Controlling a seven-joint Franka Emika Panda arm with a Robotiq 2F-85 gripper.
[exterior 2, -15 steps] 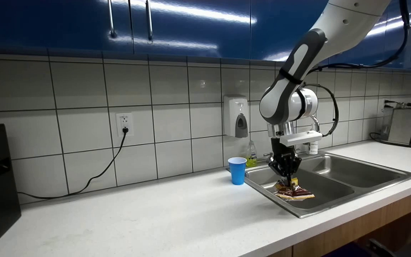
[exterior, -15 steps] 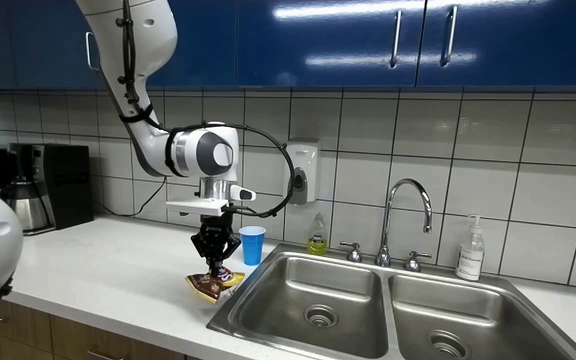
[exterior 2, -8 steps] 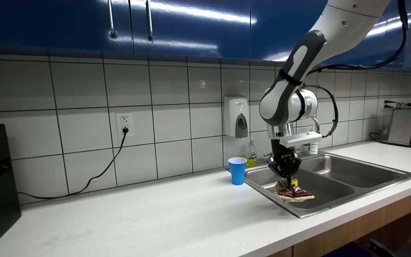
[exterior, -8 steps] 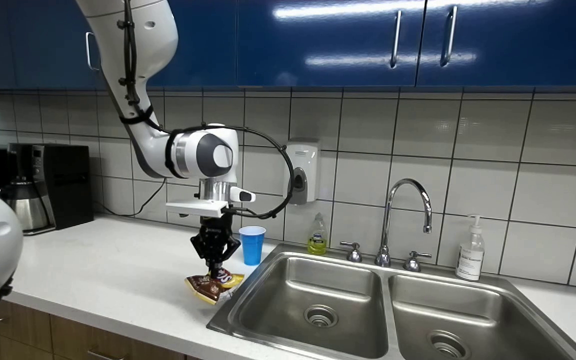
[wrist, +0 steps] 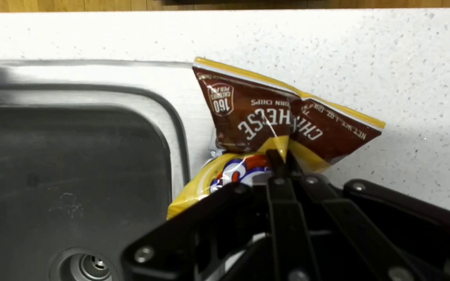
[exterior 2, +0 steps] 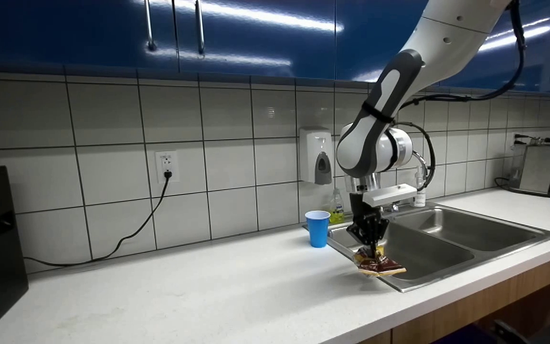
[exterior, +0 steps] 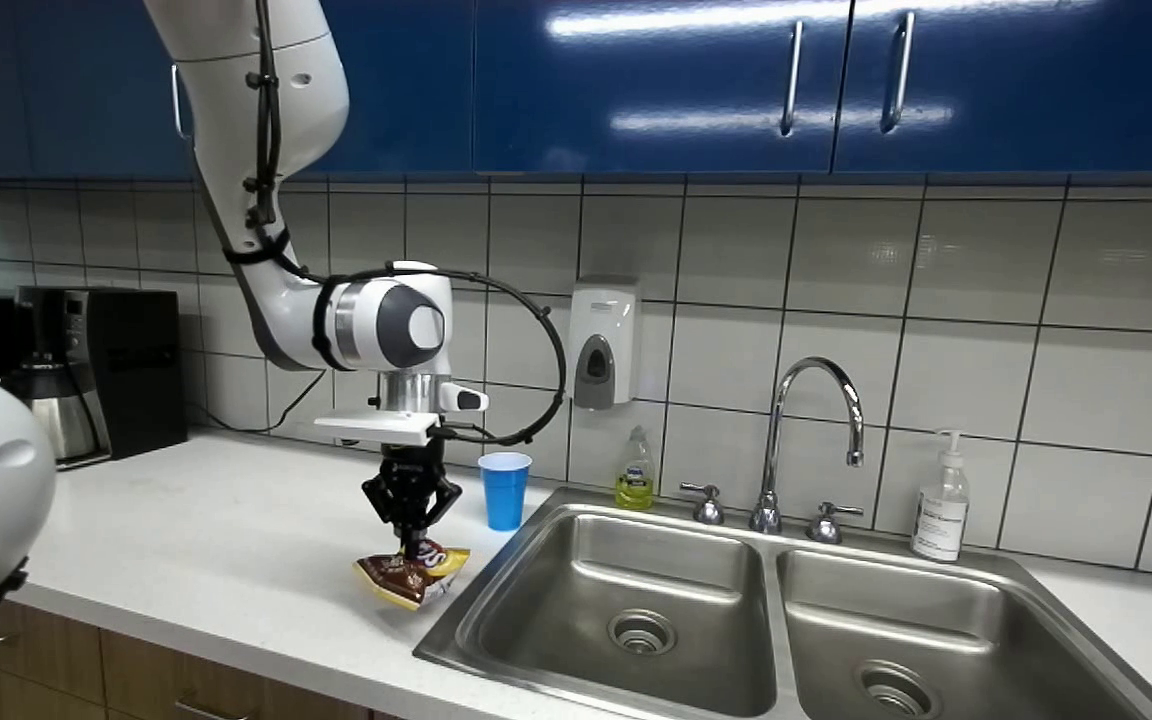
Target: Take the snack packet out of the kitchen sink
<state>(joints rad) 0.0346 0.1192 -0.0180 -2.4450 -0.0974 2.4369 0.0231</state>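
My gripper is shut on the snack packet, a crinkled brown, yellow and red bag. The fingers pinch its middle, and both ends flare out. The packet hangs beside the left edge of the double-basin steel kitchen sink, low over the white counter. In an exterior view the packet and gripper overlap the sink's near corner. In the wrist view the fingertips fold the packet, which covers part of the sink's rim. The gripper hides part of the packet there.
A blue cup stands on the counter just behind the gripper. A dish soap bottle, a curved faucet and a pump bottle stand along the sink's back. A soap dispenser hangs on the wall.
Over the last half second my gripper, still holding the packet, has moved left and slightly down in both exterior views. The cup and bottles have not moved.
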